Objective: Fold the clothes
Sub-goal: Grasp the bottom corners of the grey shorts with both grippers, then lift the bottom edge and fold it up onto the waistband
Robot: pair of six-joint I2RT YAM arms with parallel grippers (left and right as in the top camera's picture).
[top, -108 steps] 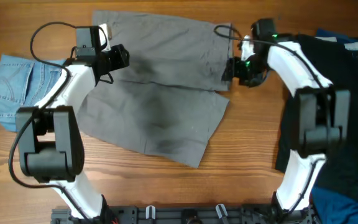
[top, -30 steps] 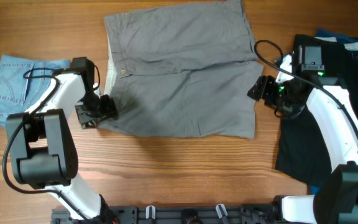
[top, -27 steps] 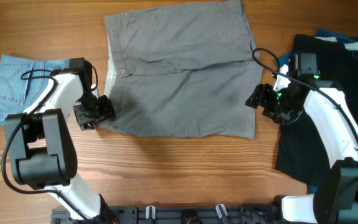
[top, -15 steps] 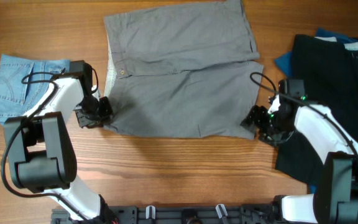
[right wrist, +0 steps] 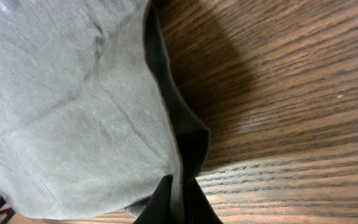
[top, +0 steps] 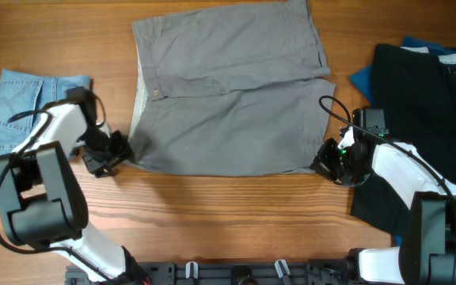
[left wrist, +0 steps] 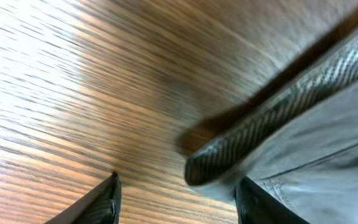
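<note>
Robot lab bench: wooden table point(top: 228, 226) with two mounted arms point(top: 402, 164).

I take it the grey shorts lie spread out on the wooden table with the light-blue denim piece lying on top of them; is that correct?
Not quite: the light-blue denim piece is not on top of the grey shorts. It lies apart from them, off to one side on the wooden table. The overhead view shows this. The shorts are indeed spread out on the table.
</note>
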